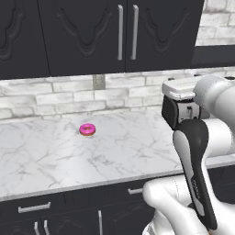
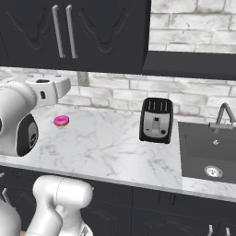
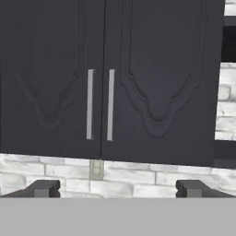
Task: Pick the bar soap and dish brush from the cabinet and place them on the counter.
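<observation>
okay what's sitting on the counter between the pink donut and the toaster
Nothing: in the right base view the stretch of counter between the pink donut and the black toaster is bare white marble.

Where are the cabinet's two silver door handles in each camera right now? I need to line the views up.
Left base view: the cabinet handles sit at top, right of centre.
Right base view: they sit at top left.
Hand view: they sit just left of centre, doors shut.
Shared landmark: the small grey wall outlet below the handles, also in the right base and hand views.
</observation>
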{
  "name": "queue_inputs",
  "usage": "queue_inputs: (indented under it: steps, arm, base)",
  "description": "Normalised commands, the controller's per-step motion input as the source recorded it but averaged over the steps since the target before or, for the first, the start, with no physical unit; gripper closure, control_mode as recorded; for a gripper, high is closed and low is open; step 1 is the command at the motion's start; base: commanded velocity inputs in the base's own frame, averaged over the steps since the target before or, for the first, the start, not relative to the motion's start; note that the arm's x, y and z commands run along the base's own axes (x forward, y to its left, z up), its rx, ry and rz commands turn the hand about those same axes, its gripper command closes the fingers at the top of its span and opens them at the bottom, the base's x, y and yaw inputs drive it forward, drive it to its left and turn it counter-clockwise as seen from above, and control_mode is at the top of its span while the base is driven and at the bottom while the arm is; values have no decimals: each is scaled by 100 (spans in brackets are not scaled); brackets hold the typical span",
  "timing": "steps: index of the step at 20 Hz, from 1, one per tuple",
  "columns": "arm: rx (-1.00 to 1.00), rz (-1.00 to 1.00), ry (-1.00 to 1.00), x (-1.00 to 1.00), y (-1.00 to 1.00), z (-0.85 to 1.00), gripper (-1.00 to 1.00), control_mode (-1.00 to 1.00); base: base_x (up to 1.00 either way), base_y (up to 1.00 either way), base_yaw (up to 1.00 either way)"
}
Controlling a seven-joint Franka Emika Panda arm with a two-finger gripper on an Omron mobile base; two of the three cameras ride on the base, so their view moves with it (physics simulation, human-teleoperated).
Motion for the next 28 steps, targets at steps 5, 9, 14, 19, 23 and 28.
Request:
queue_inputs:
  steps: [5, 9, 14, 19, 23, 28]
  arm:
    - [0, 0, -10, 0, 13, 16, -100, -100]
    - [0, 0, -9, 1, 22, 13, -100, -100]
    - [0, 0, -10, 4, 16, 10, -100, -100]
    - [0, 0, -9, 6, 5, 8, -100, -100]
    - [0, 0, -9, 12, 0, 8, -100, -100]
    - [0, 0, -3, 24, 0, 5, -100, -100]
  base:
    - [0, 0, 0]
    - [0, 0, 0]
    - [0, 0, 0]
    - [0, 0, 0]
    - [0, 0, 0]
    - [0, 0, 0]
